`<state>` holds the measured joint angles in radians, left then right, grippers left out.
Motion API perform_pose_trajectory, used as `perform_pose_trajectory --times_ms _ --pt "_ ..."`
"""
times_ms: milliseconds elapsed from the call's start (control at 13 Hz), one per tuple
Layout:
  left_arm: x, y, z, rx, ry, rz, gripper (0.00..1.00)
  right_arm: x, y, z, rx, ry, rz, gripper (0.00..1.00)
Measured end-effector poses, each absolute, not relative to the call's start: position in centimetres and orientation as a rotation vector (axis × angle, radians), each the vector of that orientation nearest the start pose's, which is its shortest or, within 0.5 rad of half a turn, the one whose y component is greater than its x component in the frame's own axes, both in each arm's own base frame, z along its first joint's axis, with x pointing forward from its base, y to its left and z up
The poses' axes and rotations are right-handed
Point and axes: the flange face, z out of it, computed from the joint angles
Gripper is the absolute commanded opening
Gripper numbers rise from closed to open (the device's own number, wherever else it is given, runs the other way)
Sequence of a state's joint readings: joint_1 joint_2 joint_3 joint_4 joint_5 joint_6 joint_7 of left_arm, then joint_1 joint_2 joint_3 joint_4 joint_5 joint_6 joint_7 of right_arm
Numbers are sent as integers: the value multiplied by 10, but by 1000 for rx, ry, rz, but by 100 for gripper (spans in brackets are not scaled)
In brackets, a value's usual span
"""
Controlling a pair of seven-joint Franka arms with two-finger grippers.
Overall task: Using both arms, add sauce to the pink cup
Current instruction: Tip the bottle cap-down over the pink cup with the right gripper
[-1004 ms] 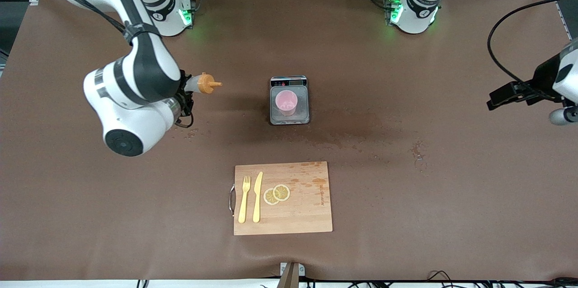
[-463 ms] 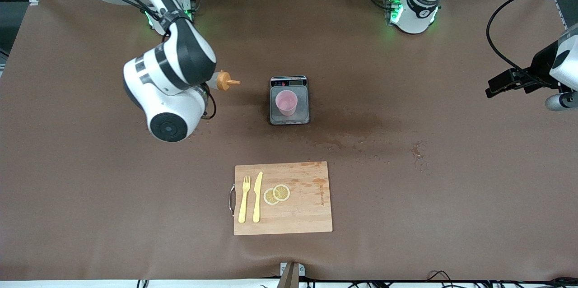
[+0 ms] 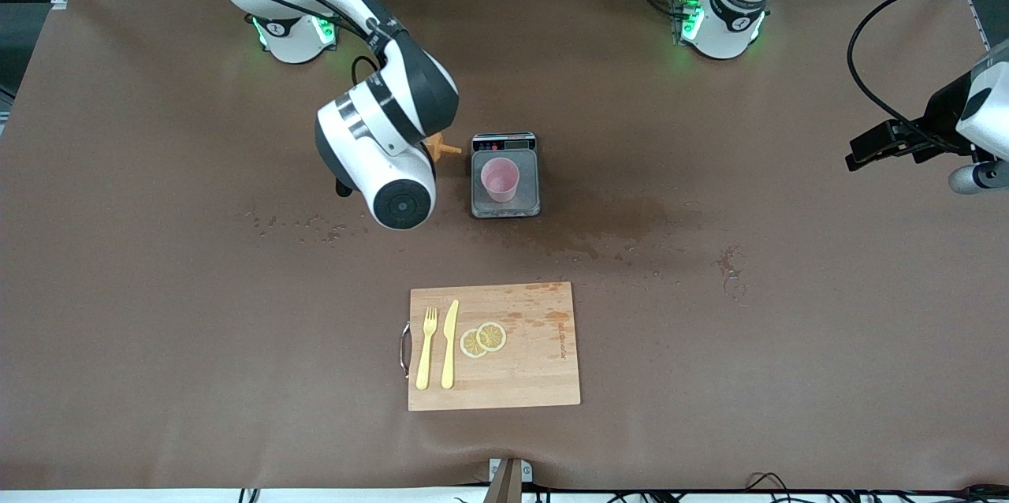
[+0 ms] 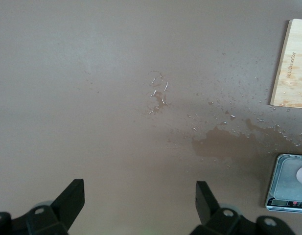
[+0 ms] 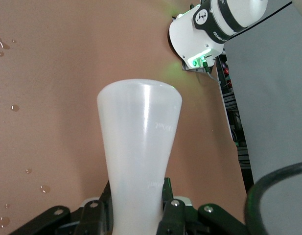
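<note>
Since a moment ago my right arm has swung in from its end of the table, so my right gripper point(image 5: 136, 215), clamped around the sauce point(image 5: 139, 161), is now beside the scale point(image 3: 505, 200), the bottle's orange nozzle pointing toward it. Nearest the front camera lies a cutting board point(image 3: 536, 377); farther back, the pink cup point(image 3: 500, 179) stands on the scale. My left gripper point(image 4: 140, 200) waits, fingers spread wide and empty, over the left arm's end.

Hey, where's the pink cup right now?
In the front view the pink cup stands upright on the small scale mid-table, farther from the camera than the cutting board, with the sauce bottle's orange nozzle just beside it.
</note>
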<state>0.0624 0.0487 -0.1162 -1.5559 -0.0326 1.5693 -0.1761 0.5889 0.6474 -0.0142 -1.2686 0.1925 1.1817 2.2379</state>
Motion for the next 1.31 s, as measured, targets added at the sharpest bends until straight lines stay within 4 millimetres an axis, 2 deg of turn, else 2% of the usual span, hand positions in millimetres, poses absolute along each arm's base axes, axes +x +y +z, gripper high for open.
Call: perform_pose_trajectory --times_ms 154,463,695,849,926,1004,1312 --pt "567 -33 606 -3169 -192 57 100 521 373 343 1622 -1789 -316 39" --pt "565 -42 609 -3157 -163 44 100 502 399 337 1612 -1779 -186 39" --pt "564 -42 612 -3153 -161 36 100 503 397 338 1600 -1780 -143 39" --pt "563 -41 615 -3140 -156 22 100 498 400 326 1585 -1738 -91 38" --pt "562 -40 617 -3136 -144 17 100 495 403 320 1584 -1724 -73 30" --pt "562 -40 618 -3134 -131 14 100 493 406 317 1585 -1717 -65 27" --pt "562 -40 618 -3132 -122 14 100 498 405 325 1582 -1733 -56 23"
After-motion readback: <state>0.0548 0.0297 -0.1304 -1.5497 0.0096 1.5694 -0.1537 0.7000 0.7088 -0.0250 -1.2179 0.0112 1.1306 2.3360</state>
